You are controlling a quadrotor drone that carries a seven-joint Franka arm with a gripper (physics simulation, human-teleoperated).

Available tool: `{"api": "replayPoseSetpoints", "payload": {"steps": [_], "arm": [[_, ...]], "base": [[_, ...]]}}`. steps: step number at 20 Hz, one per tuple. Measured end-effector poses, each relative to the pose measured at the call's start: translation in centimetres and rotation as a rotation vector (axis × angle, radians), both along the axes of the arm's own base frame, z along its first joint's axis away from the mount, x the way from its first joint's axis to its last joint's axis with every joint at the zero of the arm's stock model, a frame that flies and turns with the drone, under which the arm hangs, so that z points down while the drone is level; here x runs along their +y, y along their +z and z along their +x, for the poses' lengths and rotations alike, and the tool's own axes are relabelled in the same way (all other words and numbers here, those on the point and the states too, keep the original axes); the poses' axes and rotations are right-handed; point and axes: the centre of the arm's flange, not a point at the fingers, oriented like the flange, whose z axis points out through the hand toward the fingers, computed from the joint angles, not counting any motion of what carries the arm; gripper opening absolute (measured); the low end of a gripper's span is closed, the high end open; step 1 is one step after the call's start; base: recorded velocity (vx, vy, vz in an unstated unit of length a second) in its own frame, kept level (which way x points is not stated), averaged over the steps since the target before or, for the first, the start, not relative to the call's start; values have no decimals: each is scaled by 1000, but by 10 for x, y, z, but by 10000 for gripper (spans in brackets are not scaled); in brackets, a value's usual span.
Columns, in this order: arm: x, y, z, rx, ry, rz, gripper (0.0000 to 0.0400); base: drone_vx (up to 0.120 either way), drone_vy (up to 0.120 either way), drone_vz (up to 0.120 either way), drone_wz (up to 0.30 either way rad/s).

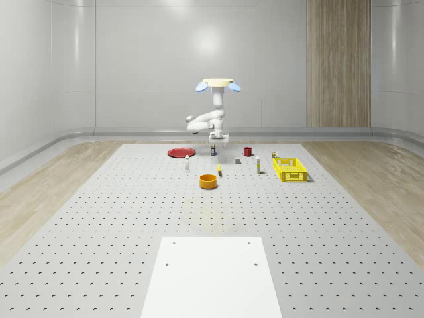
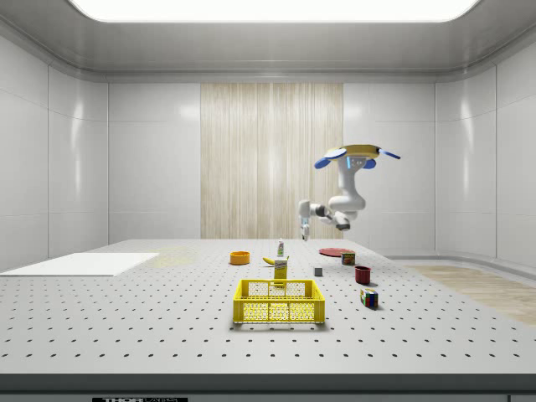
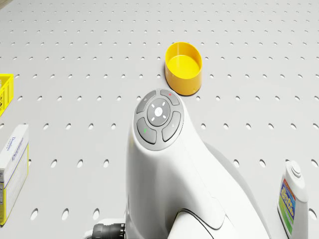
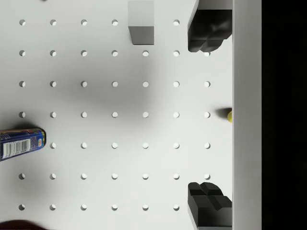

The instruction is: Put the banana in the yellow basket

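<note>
The drone (image 1: 217, 84) hovered over the table's (image 1: 99, 225) far end; its gripper (image 4: 209, 115), fingers apart and empty, hung short of the banana (image 1: 219, 170).

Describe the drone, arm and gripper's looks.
The drone is a flat yellowish disc with blue rotor blades. The arm is glossy white with rounded segments; its near link carries a grey round button pad. The gripper has black blocky fingers.

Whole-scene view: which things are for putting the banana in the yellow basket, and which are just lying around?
For the job: banana, yellow basket, open pincer.
Just lying about: orange bowl, red plate, red mug.
</note>
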Motion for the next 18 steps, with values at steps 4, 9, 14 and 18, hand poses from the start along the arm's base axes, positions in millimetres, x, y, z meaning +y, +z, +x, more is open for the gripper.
{"api": "replayPoseSetpoints", "payload": {"steps": [4,9,14,18], "arm": [[0,0,0,0,0,0,400],[0,0,0,0,0,0,400],[0,0,0,0,0,0,400],[0,0,0,0,0,0,400]], "base": [[120,0,-120,0],[120,16,0,0],[120,24,-64,0],[120,-40,-120,0]]}}
